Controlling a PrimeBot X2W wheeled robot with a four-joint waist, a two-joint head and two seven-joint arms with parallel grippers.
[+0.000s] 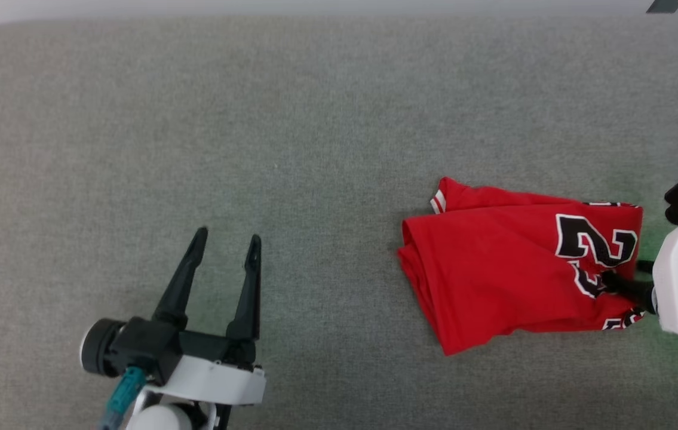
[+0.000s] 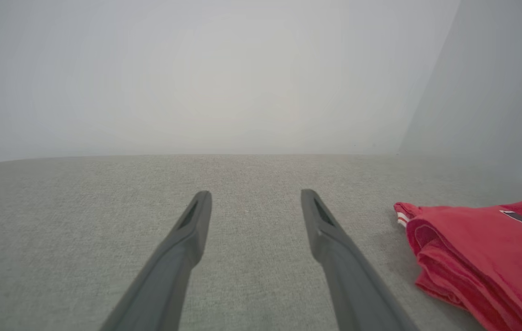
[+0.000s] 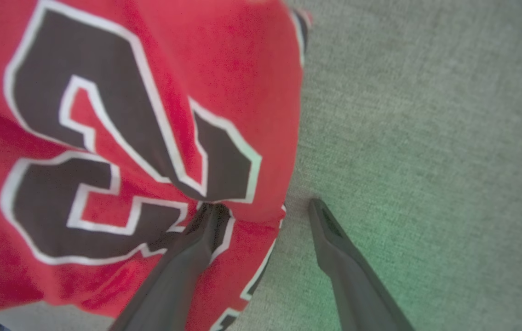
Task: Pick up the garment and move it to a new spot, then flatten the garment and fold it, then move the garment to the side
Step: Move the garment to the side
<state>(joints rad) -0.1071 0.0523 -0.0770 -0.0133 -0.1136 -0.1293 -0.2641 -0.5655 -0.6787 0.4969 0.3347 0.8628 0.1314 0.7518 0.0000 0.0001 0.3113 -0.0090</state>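
At the near left, the left end effector [image 1: 228, 236] hangs with its fingers spread and nothing between them, over a bare part of the grey counter [image 1: 327, 119] and well apart from the cloth.

Toward the right lies the garment [image 1: 494, 269], folded into a compact red stack. A striped sleeve trim shows at its far-left corner and the black number is on its right half.

At the right edge, the right end effector [image 1: 620, 270] points left. Its fingers are spread, one at the number and the other over bare counter just beside the hem.

It seems to be either lining up a pinch or letting go at that edge. If it closes from here it may catch only the top layer, since the fabric is thin. A drag to the side could then peel the fold open or bunch the stack.

In the right wrist view the near finger's tip is hard to place as above or under a fold. The right arm is cut off by the frame, and the lower layers cannot be made out.
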